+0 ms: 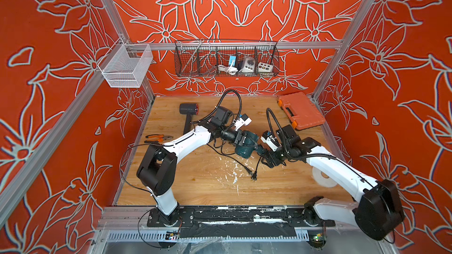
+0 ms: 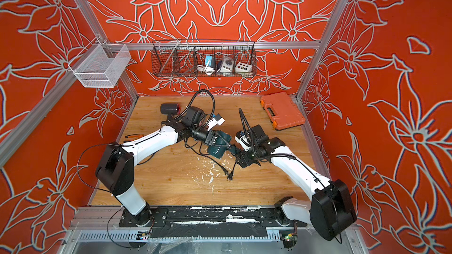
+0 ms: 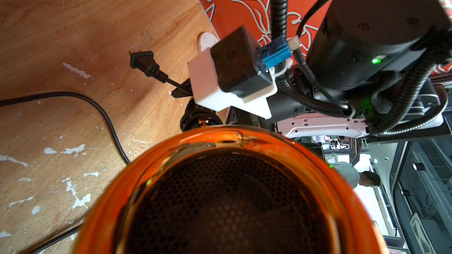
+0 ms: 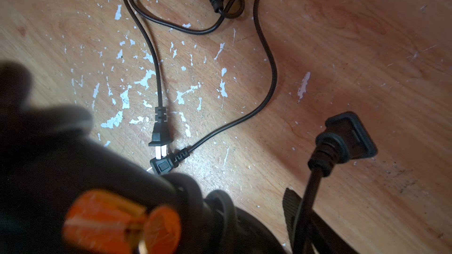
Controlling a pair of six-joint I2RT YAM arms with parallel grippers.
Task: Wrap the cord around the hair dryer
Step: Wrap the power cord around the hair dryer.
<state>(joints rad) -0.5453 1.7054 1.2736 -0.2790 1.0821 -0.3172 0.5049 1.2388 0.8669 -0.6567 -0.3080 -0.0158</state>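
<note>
The teal hair dryer (image 1: pixel 247 144) (image 2: pixel 219 142) hangs above the table's middle in both top views, with my left gripper (image 1: pixel 241 139) shut on its body. Its orange-rimmed mesh end (image 3: pixel 227 191) fills the left wrist view. The black handle with orange buttons (image 4: pixel 122 221) points at my right gripper (image 1: pixel 265 155), whose jaws are partly hidden behind it. Turns of black cord (image 4: pixel 220 206) lie around the handle's end. The cord's plug (image 4: pixel 347 138) (image 3: pixel 144 62) sticks out free above the wood, beside a black finger of my right gripper.
Two other black cords end in plugs (image 4: pixel 160 133) (image 1: pixel 253 174) lying on the paint-flecked wooden table (image 1: pixel 195 186). A dark hair dryer (image 1: pixel 188 109) lies back left, with pliers (image 1: pixel 157 138) at the left edge. An orange tool case (image 1: pixel 302 112) is back right, and a white tape roll (image 1: pixel 322 175) is under the right arm.
</note>
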